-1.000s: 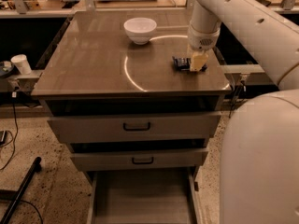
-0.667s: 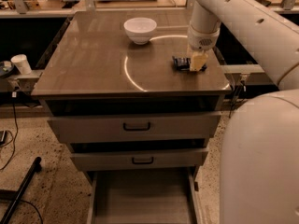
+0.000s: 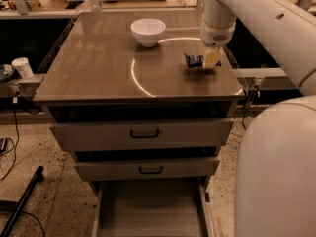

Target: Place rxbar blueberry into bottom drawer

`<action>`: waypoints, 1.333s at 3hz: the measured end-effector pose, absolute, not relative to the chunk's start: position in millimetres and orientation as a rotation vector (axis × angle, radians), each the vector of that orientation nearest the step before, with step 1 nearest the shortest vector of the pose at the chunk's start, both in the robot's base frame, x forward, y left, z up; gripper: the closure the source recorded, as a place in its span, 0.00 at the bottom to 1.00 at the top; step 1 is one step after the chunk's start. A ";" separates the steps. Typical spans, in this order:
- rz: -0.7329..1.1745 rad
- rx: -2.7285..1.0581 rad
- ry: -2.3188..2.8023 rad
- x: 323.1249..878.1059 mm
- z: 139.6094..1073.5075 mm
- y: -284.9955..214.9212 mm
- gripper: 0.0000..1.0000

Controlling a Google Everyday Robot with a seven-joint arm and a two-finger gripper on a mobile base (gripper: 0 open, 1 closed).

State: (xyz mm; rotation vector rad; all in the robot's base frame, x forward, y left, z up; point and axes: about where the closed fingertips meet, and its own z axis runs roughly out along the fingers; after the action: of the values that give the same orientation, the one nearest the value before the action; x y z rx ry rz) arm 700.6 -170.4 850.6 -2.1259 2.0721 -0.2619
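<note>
In the camera view, the arm reaches down from the upper right, and the gripper (image 3: 210,61) sits low over the desk (image 3: 94,68), near its right edge. The rxbar blueberry (image 3: 193,60) is held just above the desk by the gripper, its dark wrapper showing on the side that faces the white bowl (image 3: 148,30). Its long axis seems to run across the desk, roughly parallel to the front edge. The jaws are clenched on the bar.

The bottom drawer (image 3: 150,209) stands pulled out below the two upper drawers (image 3: 143,132). It lies toward the camera and well below the bar, so the carry should run forward over the desk's front edge and then down.
</note>
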 end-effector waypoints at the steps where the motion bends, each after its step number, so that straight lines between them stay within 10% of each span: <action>1: -0.304 -2.091 2.074 696.6 867.3 -179.7 1.00; 4: -0.343 -2.009 2.099 655.2 887.4 -194.2 1.00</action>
State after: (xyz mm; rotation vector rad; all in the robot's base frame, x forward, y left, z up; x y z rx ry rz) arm 655.2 -194.2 887.4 -2.0094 2.0995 -0.3427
